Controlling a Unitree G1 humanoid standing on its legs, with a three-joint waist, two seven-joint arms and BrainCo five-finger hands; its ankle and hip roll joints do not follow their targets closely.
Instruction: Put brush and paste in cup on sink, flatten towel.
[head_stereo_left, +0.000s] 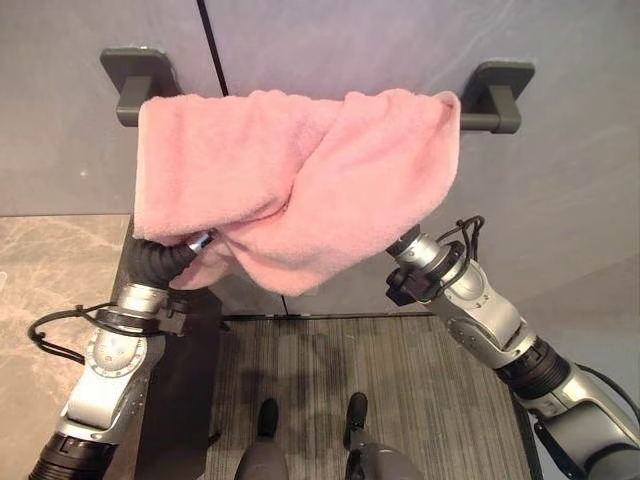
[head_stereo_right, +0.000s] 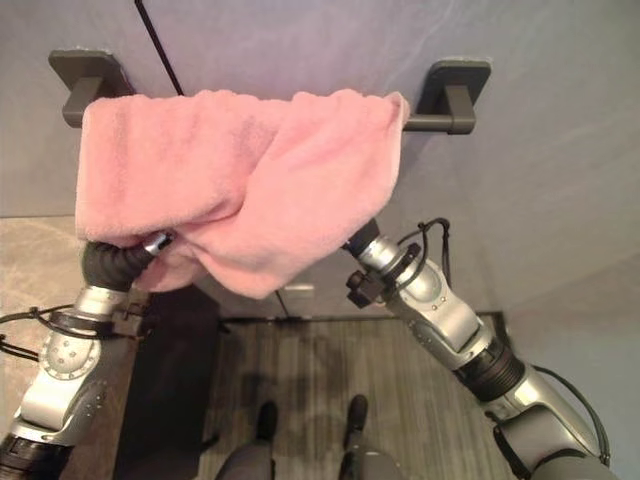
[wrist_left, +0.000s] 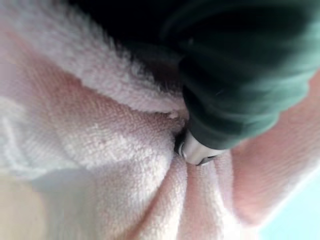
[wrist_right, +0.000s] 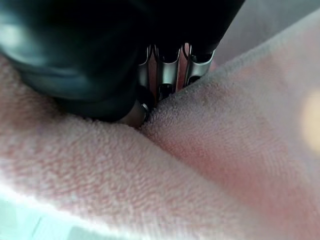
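While the pink towel (head_stereo_left: 300, 180) hangs bunched over the rail (head_stereo_left: 480, 121), both your hands are at its lower folds; the left one pinches the cloth, the right one is buried under them and its grip can't be told; it's soft, limp cloth; take the hem.

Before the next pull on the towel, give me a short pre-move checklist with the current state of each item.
1. Pink towel draped over the dark rail: ok.
2. Towel lying flat: not ok, a diagonal fold crosses it and the lower edge is bunched.
3. Left hand at the lower left edge: ok.
4. Left hand's hold on the cloth: ok, fingers pinching it.
5. Right hand at the towel's right side: ok; hold cannot tell.
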